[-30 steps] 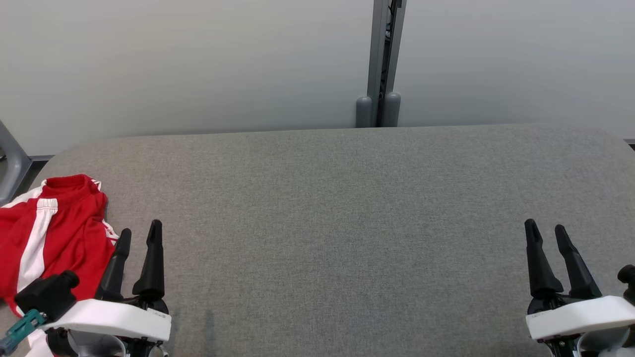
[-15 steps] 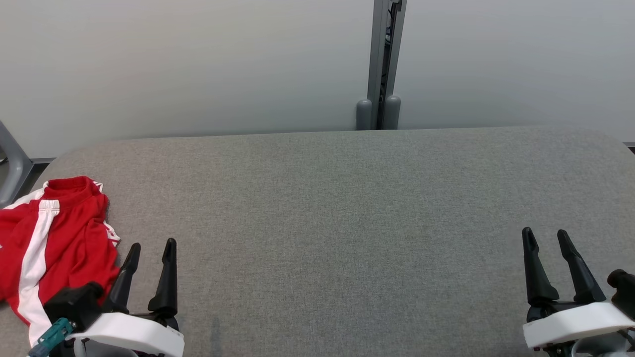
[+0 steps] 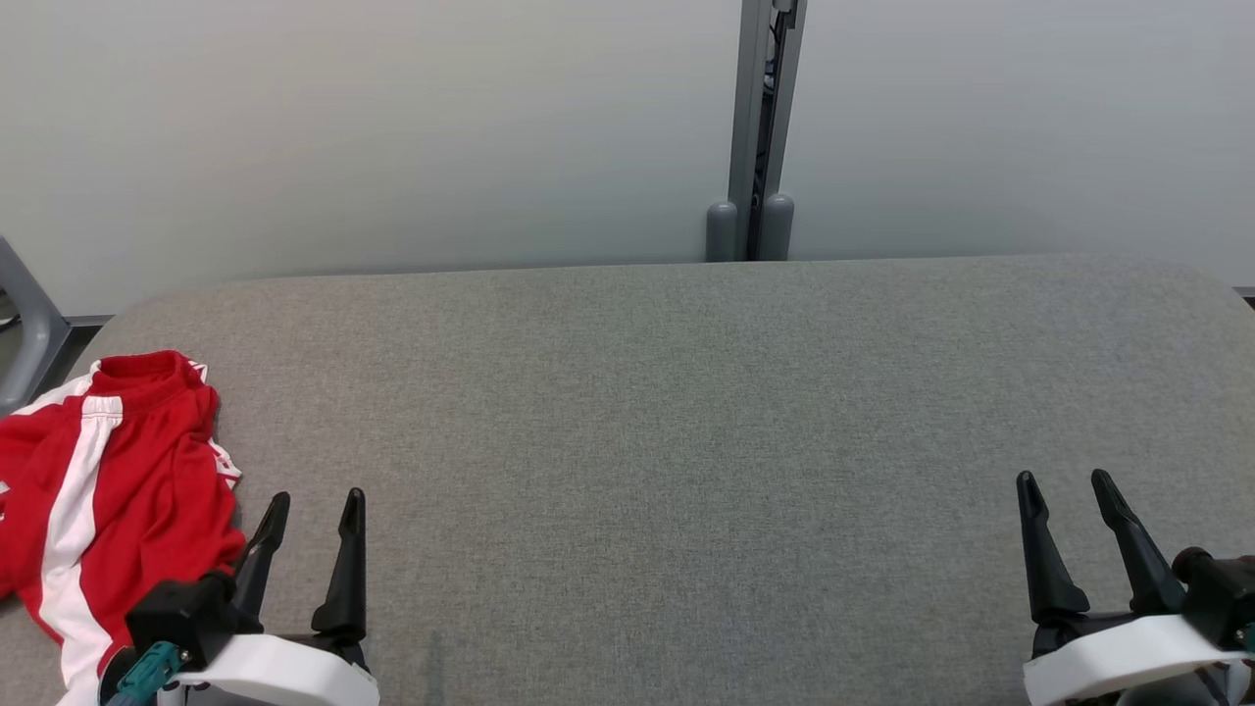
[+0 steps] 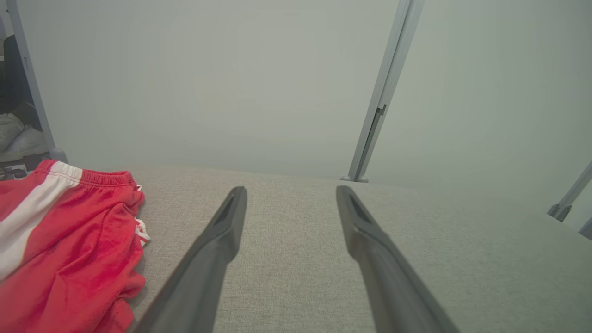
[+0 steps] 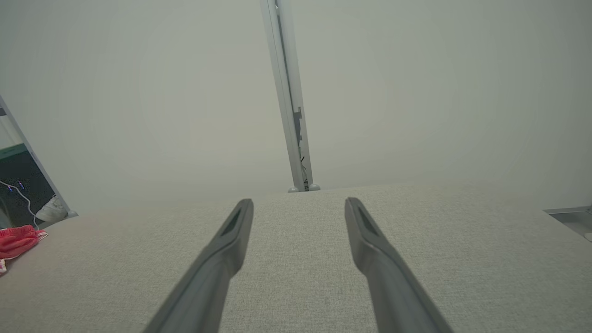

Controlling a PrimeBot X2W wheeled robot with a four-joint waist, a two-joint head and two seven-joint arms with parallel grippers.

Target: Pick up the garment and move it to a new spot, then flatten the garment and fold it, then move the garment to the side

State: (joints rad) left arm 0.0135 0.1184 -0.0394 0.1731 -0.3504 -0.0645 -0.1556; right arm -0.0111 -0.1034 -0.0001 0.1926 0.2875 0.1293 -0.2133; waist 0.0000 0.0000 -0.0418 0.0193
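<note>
The garment (image 3: 108, 480) is a pair of red shorts with a white side stripe, lying crumpled at the left end of the grey padded table (image 3: 667, 412). It also shows at the left of the left wrist view, garment (image 4: 64, 249), and small at the far left of the right wrist view, garment (image 5: 18, 240). My left gripper (image 3: 314, 505) stands open just right of the garment, apart from it, with nothing between its fingers. My right gripper (image 3: 1064, 480) is open over the table's right end, far from the garment.
A pale wall runs behind the table with a grey upright post (image 3: 755, 127) at its middle. A grey frame leg (image 3: 29, 314) stands off the table's left end. The table's rounded back edge lies close to the wall.
Both grippers have drawn back toward the near edge, the left one also shifting right, away from the garment. The garment lies as before.
</note>
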